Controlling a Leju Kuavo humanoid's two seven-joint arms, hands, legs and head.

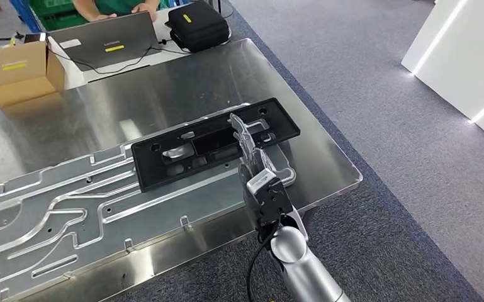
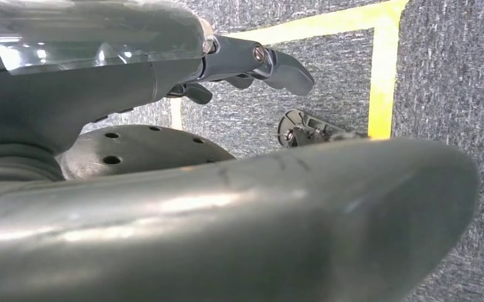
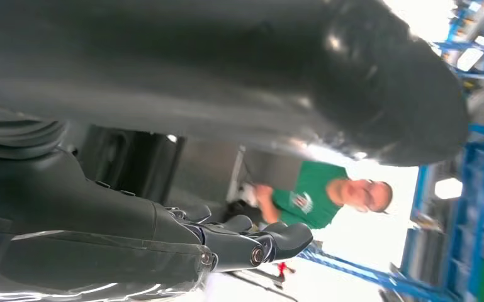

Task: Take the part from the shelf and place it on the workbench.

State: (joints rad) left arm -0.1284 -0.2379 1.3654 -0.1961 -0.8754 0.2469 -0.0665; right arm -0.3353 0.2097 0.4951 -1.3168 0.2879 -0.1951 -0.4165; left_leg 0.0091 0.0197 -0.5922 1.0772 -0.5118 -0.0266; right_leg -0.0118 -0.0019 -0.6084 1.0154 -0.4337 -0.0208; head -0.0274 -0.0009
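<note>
Behind right hand (image 3: 163, 239), a green-shirted person (image 3: 308, 201), wrist view.

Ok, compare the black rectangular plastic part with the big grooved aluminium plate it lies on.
The black rectangular plastic part is matte and dark; the grooved aluminium plate is shiny and silver. The part is much smaller and has rectangular cut-outs, while the plate carries long curving channels. The right hand reaches over the part; the plate's left stretch lies free. Both lie flat on the steel workbench.
</note>
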